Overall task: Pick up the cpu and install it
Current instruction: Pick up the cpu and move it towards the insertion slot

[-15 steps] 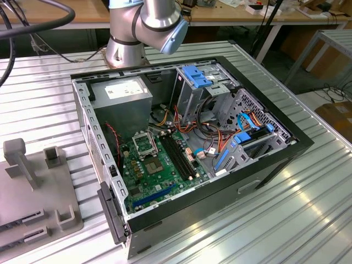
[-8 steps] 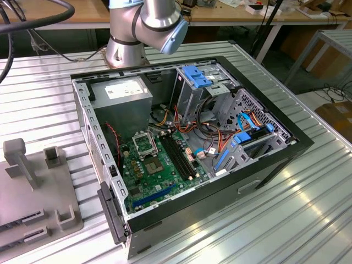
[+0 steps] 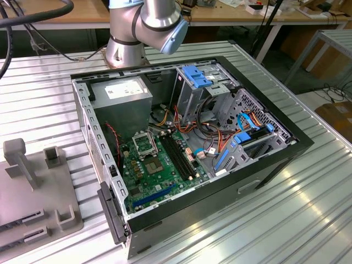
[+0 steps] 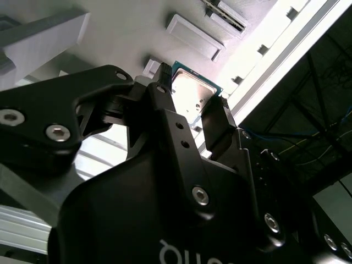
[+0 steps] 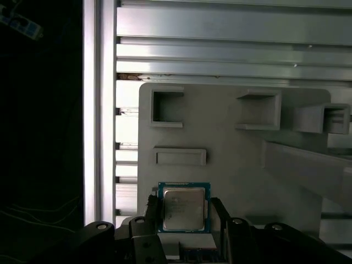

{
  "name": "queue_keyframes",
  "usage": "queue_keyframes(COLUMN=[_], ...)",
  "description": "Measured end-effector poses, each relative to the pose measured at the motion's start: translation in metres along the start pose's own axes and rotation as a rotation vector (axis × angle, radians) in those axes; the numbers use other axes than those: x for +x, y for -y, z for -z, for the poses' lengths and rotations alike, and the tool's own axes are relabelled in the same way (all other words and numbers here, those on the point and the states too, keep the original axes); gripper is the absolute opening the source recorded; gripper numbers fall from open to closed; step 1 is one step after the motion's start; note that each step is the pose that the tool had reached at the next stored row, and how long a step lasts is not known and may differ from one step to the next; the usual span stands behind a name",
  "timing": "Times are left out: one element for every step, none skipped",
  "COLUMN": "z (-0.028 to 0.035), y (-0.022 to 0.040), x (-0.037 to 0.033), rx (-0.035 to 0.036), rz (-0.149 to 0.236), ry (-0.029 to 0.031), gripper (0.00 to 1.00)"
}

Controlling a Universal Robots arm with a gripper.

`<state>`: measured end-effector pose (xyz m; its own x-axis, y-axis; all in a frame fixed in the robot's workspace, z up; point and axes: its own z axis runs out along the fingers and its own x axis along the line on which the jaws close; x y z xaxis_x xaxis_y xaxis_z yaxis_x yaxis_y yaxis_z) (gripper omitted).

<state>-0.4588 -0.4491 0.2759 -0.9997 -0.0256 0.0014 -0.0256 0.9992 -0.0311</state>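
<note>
The gripper [image 5: 184,215] appears clamped on two opposite edges of the cpu [image 5: 183,207], at the grey parts tray [image 5: 242,165]; I cannot tell whether the chip is resting on it. Likely light, stiff and fragile underneath, the chip suits this edge hold.

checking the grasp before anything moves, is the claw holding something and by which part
The claw grips the cpu by two opposite side edges, over the grey tray.
</note>
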Motion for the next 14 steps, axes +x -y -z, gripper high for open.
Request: queue_keyframes(z=[0.0001, 0.0001, 0.0002, 0.0003, 0.0003, 0.0003, 0.0003, 0.0004, 0.0013, 0.0018, 0.0023, 0.0031, 0.0039, 0.0049], y=[0.0000, 0.0000, 0.0000, 0.0000, 0.0000, 0.0000, 0.0000, 0.0000, 0.0001, 0.0001, 0.0001, 0.0001, 0.0001, 0.0002], x=[0.0000, 0.0000, 0.0000, 0.0000, 0.0000, 0.0000, 0.0000, 0.0000, 0.0001, 0.0000, 0.0000, 0.0000, 0.0000, 0.0000], rx=[-0.0001, 0.0000, 0.0000, 0.0001, 0.0000, 0.0000, 0.0000, 0.0001, 0.0003, 0.0002, 0.0001, 0.0000, 0.0001, 0.0001], rz=[0.000, 0.000, 0.000, 0.000, 0.000, 0.000, 0.000, 0.000, 0.000, 0.000, 0.000, 0.000, 0.000, 0.000], ry=[0.0000, 0.0001, 0.0000, -0.0001, -0.0001, -0.0001, 0.0000, -0.0001, -0.0004, -0.0004, -0.0002, -0.0001, -0.0001, -0.0002], gripper=[0.47, 0.47, 0.47, 0.47, 0.47, 0.47, 0.47, 0.47, 0.47, 0.47, 0.47, 0.47, 0.47, 0.47])
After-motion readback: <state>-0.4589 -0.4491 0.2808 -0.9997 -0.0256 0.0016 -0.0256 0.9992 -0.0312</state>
